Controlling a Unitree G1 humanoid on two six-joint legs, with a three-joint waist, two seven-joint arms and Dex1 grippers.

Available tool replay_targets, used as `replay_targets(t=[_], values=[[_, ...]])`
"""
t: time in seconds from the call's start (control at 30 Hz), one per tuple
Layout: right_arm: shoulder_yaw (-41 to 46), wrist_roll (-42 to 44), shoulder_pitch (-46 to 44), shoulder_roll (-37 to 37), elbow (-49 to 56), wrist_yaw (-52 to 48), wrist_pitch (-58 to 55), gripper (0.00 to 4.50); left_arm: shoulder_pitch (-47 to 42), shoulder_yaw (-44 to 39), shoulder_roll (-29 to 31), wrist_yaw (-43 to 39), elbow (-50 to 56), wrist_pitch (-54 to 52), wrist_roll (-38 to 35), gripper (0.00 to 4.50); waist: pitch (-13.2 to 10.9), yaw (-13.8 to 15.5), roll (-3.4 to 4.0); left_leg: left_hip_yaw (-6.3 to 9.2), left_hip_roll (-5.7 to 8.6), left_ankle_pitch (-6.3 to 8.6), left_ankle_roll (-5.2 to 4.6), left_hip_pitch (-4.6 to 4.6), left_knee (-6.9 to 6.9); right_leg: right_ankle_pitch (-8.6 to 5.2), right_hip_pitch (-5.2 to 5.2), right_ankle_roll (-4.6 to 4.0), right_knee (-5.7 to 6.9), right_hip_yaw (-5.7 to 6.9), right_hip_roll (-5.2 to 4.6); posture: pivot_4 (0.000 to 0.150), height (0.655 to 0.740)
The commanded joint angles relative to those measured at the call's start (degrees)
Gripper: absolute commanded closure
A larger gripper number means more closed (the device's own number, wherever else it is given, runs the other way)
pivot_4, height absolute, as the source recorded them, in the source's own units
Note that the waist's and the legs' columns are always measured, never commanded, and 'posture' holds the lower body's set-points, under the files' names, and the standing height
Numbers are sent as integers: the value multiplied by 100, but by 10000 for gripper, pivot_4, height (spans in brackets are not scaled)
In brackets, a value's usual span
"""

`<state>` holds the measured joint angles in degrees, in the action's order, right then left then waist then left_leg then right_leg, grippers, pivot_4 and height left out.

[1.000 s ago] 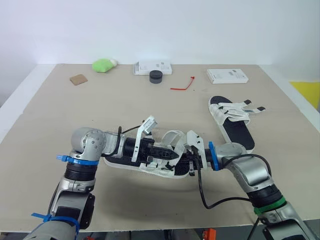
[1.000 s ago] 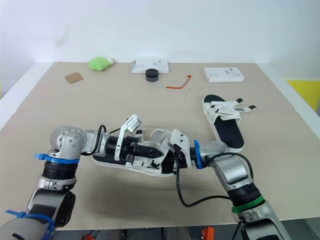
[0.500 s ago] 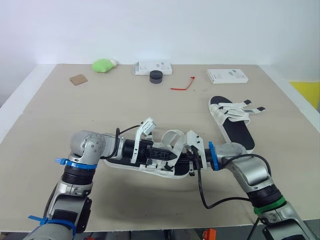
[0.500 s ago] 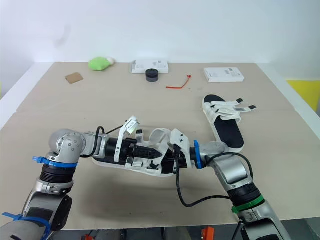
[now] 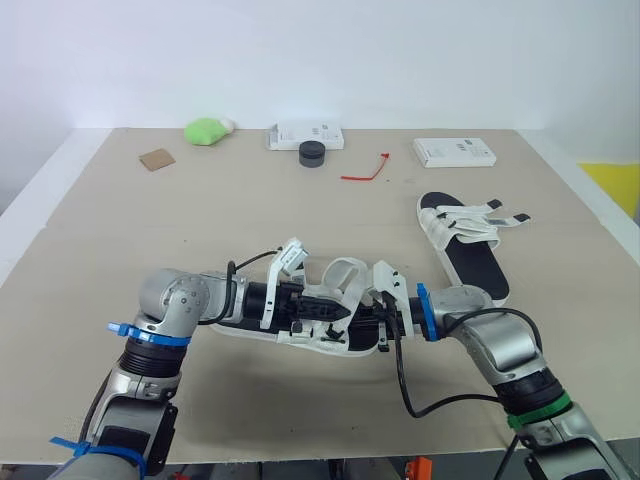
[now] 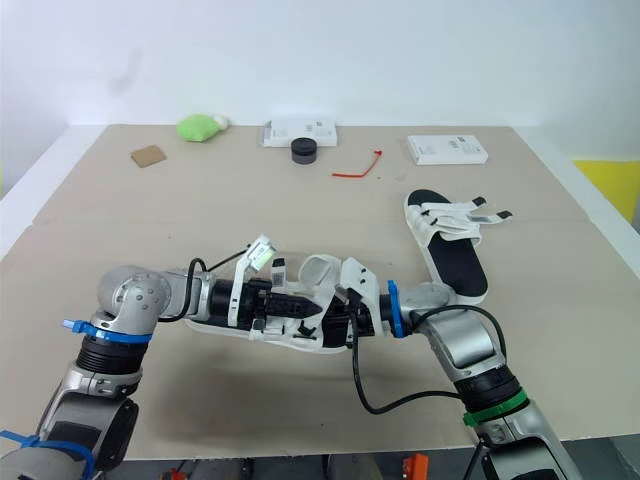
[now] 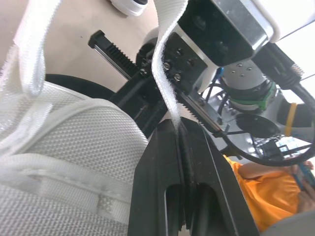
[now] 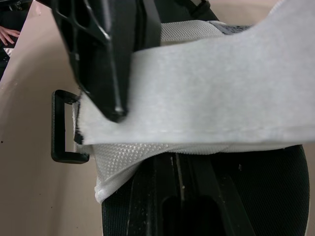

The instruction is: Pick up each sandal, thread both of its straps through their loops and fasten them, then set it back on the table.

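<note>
**Q.** What surface and room are shown?

**A.** A tan table [image 5: 300, 210] with a pale border stands before a plain white wall [image 5: 320, 50]. Along the far edge, from the robot's left, lie:
- a brown square [image 5: 157, 159]
- a green soft lump [image 5: 207, 130]
- a flat white box [image 5: 306, 133] with a black puck [image 5: 312, 153] just beside it
- a red tie [image 5: 366, 171]
- a second white box [image 5: 454, 152]

A yellow patch [image 5: 622, 185] shows past the table's right edge. In the left wrist view, a person in orange [image 7: 256, 196] appears behind the right arm.

**Q.** Where are the sandals?

**A.** The near sandal [image 5: 310, 340] sits at the near middle of the table, between the two grippers. Whether it rests on the table or is held just above it cannot be told. The far sandal [image 5: 470, 250] lies flat to the right, well apart, with its straps splayed.

**Q.** And the grippers?

**A.** The left gripper [image 7: 177, 129] is closed, pinching a white strap [image 7: 167, 64] of the near sandal at its fingertips. The right gripper [image 5: 378, 312] meets the sandal from the opposite end, and it is closed. A black loop [image 8: 64, 127] sits at the edge of the sandal's upper.
</note>
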<state>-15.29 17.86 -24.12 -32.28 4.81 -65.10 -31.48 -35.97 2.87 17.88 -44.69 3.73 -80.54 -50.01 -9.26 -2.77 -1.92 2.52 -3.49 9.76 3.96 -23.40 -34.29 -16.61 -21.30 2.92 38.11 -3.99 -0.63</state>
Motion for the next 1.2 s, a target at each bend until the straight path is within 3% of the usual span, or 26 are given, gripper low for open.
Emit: replay_targets(t=[0.03,0.4,0.57,0.97,1.2], values=[[-258,-196,123,-32,-302,69,-164,45000,-82,-112,-108,129,-28,-258,-170,44581,0,0,0,0,0,0,0,0,0,0,0,0,0,0,0,1500,7400],[-258,-205,129,-39,-307,77,-164,45000,-378,-1011,-667,706,-485,-1127,-430,44581,-1,0,-1,0,0,0,0,-1,-1,1,0,2,0,1,0,1500,7400],[-251,-204,124,-51,-314,71,-152,45000,-99,-397,-272,457,-5,-1140,-429,44581,-1,-7,-1,0,0,1,2,0,1,1,-1,2,0,0,0,1500,7400],[-246,-190,133,-55,-275,67,-163,45000,121,801,489,-206,394,222,162,44581,0,-6,0,0,0,5,8,1,2,-3,-1,-5,-1,0,0,1500,7400],[-246,-192,107,-53,-287,55,-148,45000,172,1825,978,-1153,302,2439,1408,44581,2,2,0,-2,-1,5,9,4,4,-18,1,-32,-2,-2,0,1500,7400]])
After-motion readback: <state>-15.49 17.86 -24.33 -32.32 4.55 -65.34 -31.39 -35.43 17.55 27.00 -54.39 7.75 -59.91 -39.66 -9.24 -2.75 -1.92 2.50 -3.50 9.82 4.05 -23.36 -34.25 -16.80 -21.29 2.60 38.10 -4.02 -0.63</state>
